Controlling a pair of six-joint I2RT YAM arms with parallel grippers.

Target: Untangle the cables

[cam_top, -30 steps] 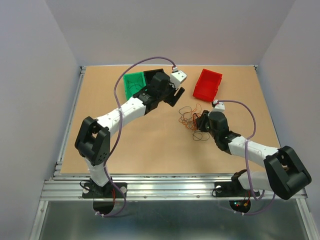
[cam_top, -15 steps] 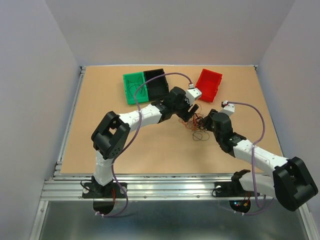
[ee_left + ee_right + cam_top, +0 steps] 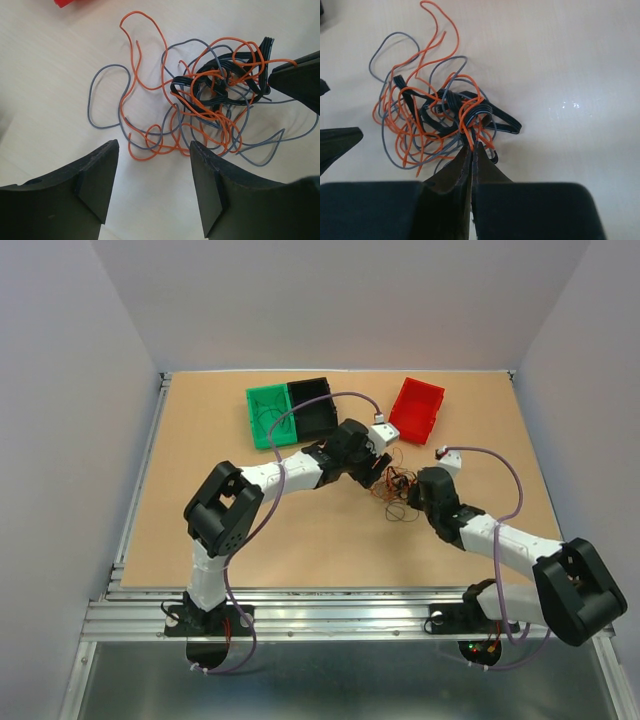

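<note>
The cables [image 3: 393, 490] lie as one knotted bundle of thin orange, grey and flat black strands at the table's middle right. They also show in the left wrist view [image 3: 210, 100] and in the right wrist view [image 3: 440, 115]. My left gripper [image 3: 154, 150] is open and empty, its fingers [image 3: 97, 175] just short of the bundle's near loops. My right gripper [image 3: 472, 146] is shut on a strand at the bundle's edge, an orange one pinched at its tips. Its finger shows in the left wrist view [image 3: 300, 80].
A green bin [image 3: 267, 414] and a black bin [image 3: 313, 406] stand together at the back. A red bin [image 3: 416, 408] stands at the back right, close behind the bundle. Bare table lies left and in front.
My left arm has swung from the green and black bins to the cable bundle and now hovers at its left side. My right gripper has stayed at the bundle's right side.
</note>
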